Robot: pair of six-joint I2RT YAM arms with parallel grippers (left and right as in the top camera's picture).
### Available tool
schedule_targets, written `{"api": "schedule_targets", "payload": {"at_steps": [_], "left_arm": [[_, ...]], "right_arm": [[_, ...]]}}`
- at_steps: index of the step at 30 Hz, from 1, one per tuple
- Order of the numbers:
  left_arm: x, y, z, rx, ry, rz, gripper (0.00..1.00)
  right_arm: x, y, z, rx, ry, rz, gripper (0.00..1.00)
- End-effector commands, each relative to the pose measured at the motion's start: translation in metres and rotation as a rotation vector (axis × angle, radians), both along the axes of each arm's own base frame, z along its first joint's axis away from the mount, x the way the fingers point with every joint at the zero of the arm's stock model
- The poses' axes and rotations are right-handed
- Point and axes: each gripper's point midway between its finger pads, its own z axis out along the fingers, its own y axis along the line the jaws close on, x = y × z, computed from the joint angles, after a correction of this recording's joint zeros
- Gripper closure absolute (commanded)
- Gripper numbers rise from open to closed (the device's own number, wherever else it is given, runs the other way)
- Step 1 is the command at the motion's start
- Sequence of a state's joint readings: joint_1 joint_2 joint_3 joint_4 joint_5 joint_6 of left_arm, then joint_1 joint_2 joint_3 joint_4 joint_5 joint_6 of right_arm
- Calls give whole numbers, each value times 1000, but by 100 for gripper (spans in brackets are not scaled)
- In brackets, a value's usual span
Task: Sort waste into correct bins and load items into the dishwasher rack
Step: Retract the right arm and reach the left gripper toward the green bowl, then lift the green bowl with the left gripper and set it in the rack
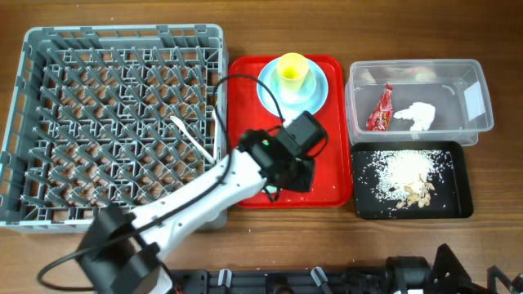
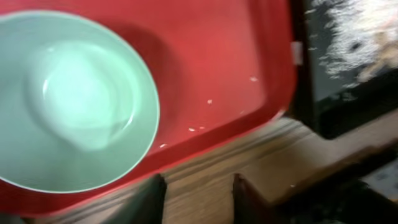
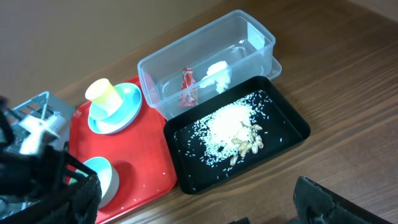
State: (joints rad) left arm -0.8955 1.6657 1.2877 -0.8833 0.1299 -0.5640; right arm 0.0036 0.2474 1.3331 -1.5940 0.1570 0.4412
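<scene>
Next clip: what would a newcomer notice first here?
The big grey rack fills the left of the overhead view. In the middle, the left gripper hangs open at the near edge of the red tray, close to a pale green bowl. At right, white rice lies heaped in the black tray.

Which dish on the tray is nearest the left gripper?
The pale green bowl at the tray's front edge; blue plate and yellow cup sit farther back.

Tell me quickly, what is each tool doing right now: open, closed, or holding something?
Left tool: open, holding nothing.
Right tool: open, holding nothing.
</scene>
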Motion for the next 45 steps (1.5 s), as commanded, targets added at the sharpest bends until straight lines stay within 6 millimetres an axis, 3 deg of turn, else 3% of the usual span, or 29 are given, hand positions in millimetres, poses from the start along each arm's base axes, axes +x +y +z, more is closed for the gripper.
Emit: {"api": "schedule_targets", "payload": {"at_steps": [1,8,18,21,23,27,30,35,38,40,41,45], "left_arm": [[2,4,-29,117,-28,-13,83],[13,9,-64,237,-67,-9,76],[17,9,-84,274,-65,-8,74],[17,10,-87,281,-61,-9,80],[21,13,-87,297,-80,-2,96],[29,20,-81,335,-133,9,96],[39,13,-55,301,-168,-5,96],[72,-6,51,115,-273,-76,96],[88,-14,131,-146,-289,-113,96],[108,0,171,-268,-315,-84,96],[127,18,188,-322,-333,-33,96],[189,78,213,-584,-314,70,96]], "right_arm": [[-2,0,0,7,-9,-2,0],[-2,0,0,7,-9,-2,0],[-2,0,0,6,-9,-2,0],[-2,0,0,6,-9,-2,0],[-2,0,0,7,-9,-2,0],[-2,0,0,7,-9,-2,0],[-2,0,0,7,-9,-2,0],[-2,0,0,7,-9,-2,0],[-2,0,0,7,-9,-2,0],[-2,0,0,6,-9,-2,0],[-2,0,0,6,-9,-2,0],[-2,0,0,6,-9,-2,0]]}}
